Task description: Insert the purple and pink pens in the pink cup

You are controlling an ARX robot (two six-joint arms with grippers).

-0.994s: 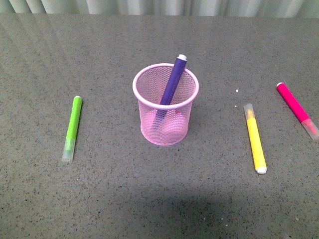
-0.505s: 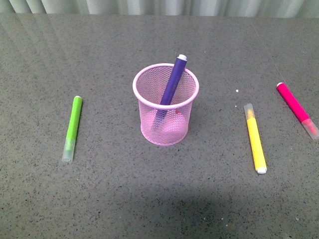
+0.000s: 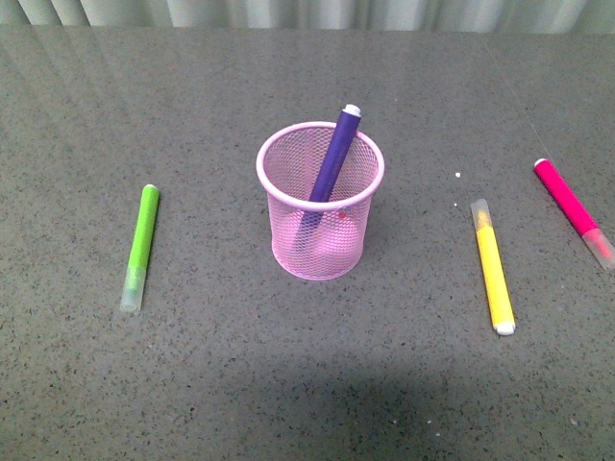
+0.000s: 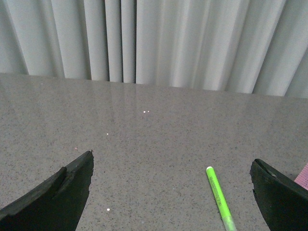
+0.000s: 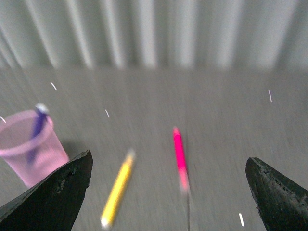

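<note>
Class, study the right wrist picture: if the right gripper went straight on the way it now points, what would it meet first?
Probably the curtain at the back, beyond the pink pen, lying almost midway between the fingers of the open right gripper; the yellow marker lies off to one side. The picture is blurred; depth is uncertain.

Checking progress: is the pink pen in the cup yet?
Out: the pink pen lies on the table, apart from the pink cup.

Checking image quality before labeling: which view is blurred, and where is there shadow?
Right wrist view: streaky blur, pink pen and yellow marker smeared. Left wrist view: sharp, green marker crisp. Front view: sharp, broad soft shadow on the near table.
</note>
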